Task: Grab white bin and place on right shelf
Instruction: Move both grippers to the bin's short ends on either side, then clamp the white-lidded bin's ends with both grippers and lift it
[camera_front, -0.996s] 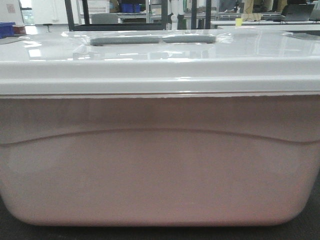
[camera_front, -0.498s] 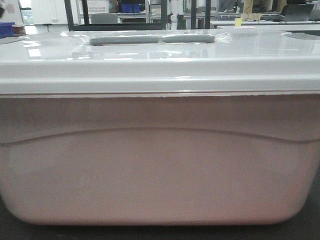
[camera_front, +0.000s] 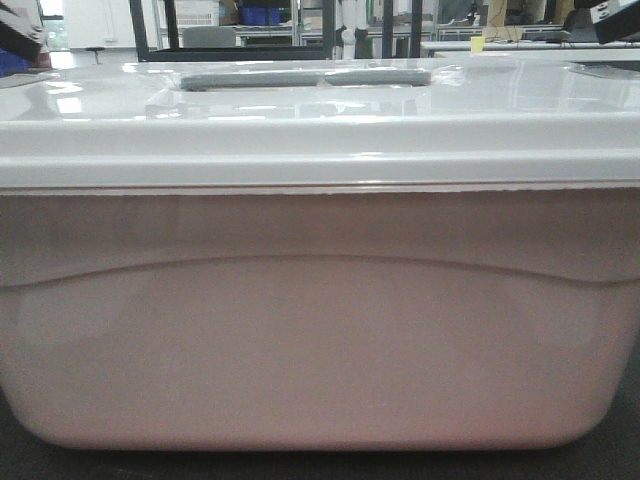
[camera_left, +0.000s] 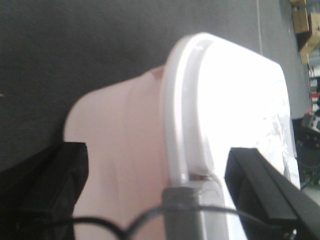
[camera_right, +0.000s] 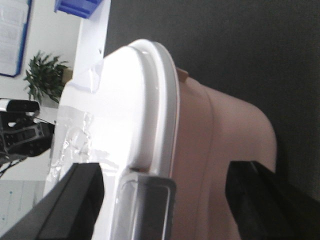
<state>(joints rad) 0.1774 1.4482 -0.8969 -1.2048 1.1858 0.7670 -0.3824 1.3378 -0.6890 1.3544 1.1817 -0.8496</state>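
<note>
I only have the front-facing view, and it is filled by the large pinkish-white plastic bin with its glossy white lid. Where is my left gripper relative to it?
Observer: The left wrist view shows the left gripper open, its black fingers spread either side of the end rim of the large pinkish-white plastic bin.
Operator: And the right gripper?
Observer: In the right wrist view the right gripper is open too. It straddles the edge of the bin's glossy white lid, with a grey plastic clip centred between its fingers.
</note>
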